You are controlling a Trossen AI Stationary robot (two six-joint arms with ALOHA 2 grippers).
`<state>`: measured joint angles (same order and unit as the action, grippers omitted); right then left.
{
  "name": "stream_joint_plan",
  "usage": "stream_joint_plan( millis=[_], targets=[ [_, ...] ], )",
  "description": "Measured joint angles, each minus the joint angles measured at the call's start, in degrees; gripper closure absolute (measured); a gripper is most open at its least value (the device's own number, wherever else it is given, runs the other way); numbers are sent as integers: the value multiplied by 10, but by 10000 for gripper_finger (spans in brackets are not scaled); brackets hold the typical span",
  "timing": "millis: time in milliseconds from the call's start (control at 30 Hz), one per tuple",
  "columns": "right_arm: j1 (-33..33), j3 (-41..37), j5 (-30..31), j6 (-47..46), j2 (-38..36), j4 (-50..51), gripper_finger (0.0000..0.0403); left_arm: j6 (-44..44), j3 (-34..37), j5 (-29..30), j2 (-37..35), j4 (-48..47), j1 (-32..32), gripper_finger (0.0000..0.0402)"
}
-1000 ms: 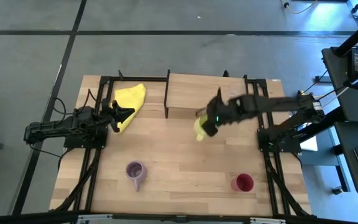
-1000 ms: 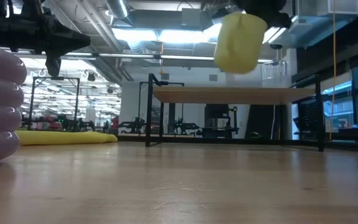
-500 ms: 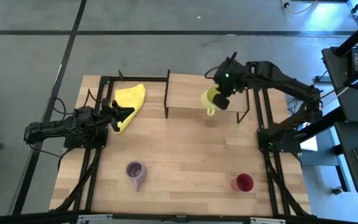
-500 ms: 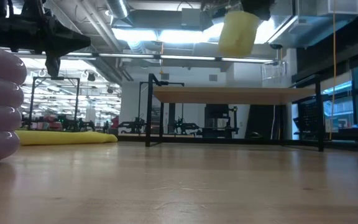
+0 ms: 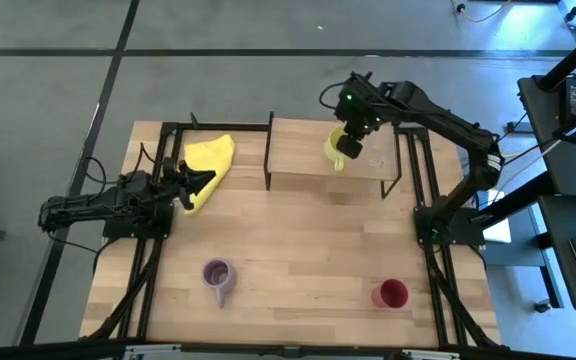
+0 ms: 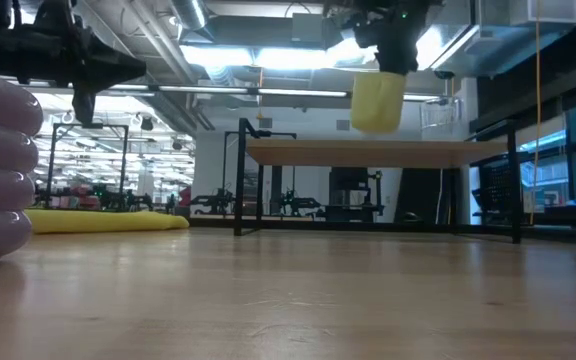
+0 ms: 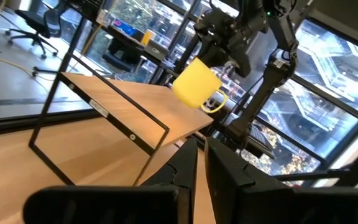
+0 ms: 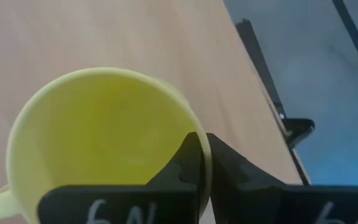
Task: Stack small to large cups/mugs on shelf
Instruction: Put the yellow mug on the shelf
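Wood worktop [image 5: 298, 250] w/ shelf [image 5: 298, 150] at back, grey floor around; right gripper [image 5: 353, 128] fingers clamped on yellow-green mug [image 5: 340, 152] above shelf, left gripper [image 5: 190, 186] fingers together.

The wooden table [image 5: 298, 250] carries the shelf [image 5: 298, 150] at its far edge. Left of the shelf lies a yellow cloth [image 5: 211, 160]. Nearer than the shelf stand a lilac purple mug [image 5: 218, 275] and, to its right, a dark red cup [image 5: 391, 294].

1. Yellow-green mug [image 5: 339, 148]: upright, open mouth up, held in the air above the shelf [image 5: 298, 150], the rim pinched.
2. Lilac purple mug [image 5: 217, 274]: upright on the bench, well apart from the shelf.
3. Dark red cup [image 5: 390, 294]: upright, near the bench's front right.
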<state>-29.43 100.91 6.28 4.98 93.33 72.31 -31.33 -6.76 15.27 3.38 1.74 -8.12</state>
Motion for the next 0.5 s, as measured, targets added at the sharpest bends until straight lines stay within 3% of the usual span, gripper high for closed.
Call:
stream_joint_plan(
  millis=[300,500],
  targets=[
    [-57,85,-63,66,45,61,391,0,0,34,0,0,0,374],
    [-65,123,-64,104,79,116,391,3,0,52,0,0,0,374]
  ],
)
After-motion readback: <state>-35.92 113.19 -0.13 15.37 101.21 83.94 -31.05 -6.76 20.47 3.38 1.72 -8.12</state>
